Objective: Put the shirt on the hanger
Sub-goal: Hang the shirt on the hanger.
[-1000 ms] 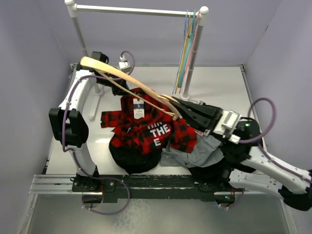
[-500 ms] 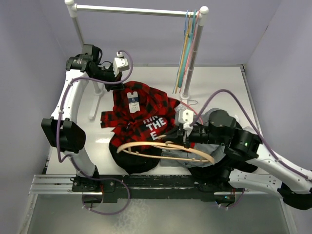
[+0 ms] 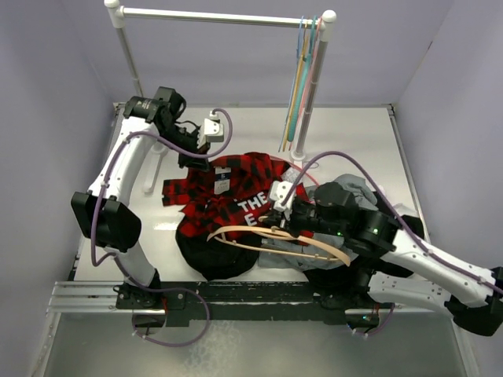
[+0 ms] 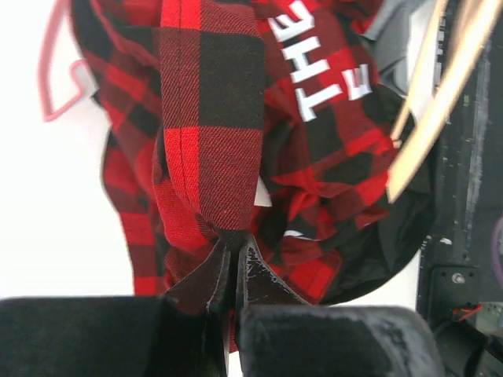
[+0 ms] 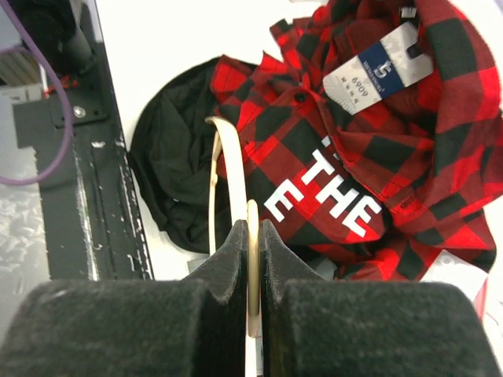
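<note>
The left gripper [image 4: 232,242] is pinching a fold of the red-and-black plaid shirt [image 3: 240,188], which is lying bunched mid-table, partly over a black garment [image 3: 208,258]. The right gripper [image 5: 252,229] is clamping the tan hanger [image 3: 283,239], holding it by the shirt's near edge.

left gripper [image 3: 200,160] pinching plaid shirt [image 3: 253,177], right gripper [image 3: 279,223] holding tan hanger [image 3: 330,250] over it

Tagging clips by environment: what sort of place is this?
Probably a lab test cell, not a home: plain purple walls box in a white table, with a white pipe clothes rail holding spare hangers and an aluminium mounting rail at the near edge.
</note>
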Available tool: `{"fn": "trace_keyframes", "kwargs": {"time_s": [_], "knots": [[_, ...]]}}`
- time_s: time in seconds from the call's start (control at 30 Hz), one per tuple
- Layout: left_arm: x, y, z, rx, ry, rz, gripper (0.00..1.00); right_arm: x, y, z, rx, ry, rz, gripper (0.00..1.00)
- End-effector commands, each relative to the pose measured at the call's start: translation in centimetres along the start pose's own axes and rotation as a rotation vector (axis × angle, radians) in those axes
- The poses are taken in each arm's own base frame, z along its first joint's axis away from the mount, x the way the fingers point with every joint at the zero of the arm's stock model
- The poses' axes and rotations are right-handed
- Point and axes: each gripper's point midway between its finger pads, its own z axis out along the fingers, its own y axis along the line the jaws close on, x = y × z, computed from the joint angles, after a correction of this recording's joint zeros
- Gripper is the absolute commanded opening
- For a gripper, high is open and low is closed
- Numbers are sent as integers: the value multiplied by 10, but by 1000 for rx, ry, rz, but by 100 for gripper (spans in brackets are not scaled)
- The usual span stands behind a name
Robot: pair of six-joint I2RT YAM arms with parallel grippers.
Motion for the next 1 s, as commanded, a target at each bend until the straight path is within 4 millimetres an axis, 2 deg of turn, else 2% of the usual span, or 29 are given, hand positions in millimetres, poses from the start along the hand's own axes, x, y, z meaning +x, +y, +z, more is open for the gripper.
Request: {"fn": "trace_keyframes", "kwargs": {"time_s": [0.0,0.23,0.3,0.33,0.37,0.4,0.5,0.53,0.6,0.63,0.73,0.83,0.97], "knots": [[-18,-33,-3,67,-69,102,1,7,-18,27,30,-28,-38,0],[-23,-34,7,95,-75,78,0,22,-36,81,-39,-31,10,0],[-23,-38,7,105,-84,70,0,21,-33,94,-84,-45,16,0],[-23,-40,7,111,-89,69,0,20,-29,99,-118,-49,25,6],[-22,-42,8,114,-91,67,0,22,-27,102,-135,-37,32,28],[-22,-43,8,112,-93,64,0,25,-27,105,-141,-15,40,45],[-21,-42,9,79,-100,50,0,34,-26,98,-144,28,15,54],[-21,-41,10,68,-105,51,0,33,-29,95,-121,17,25,62],[-22,-42,9,58,-114,45,0,26,-33,84,-83,-9,42,94],[-22,-42,9,52,-117,39,0,21,-33,79,-80,-19,44,99],[-26,-46,8,48,-138,29,0,20,-34,61,-80,26,58,100],[-30,-51,5,42,-160,43,0,36,-17,41,-169,130,81,100],[-29,-54,3,32,-163,49,0,69,2,33,-265,258,110,100]]}}
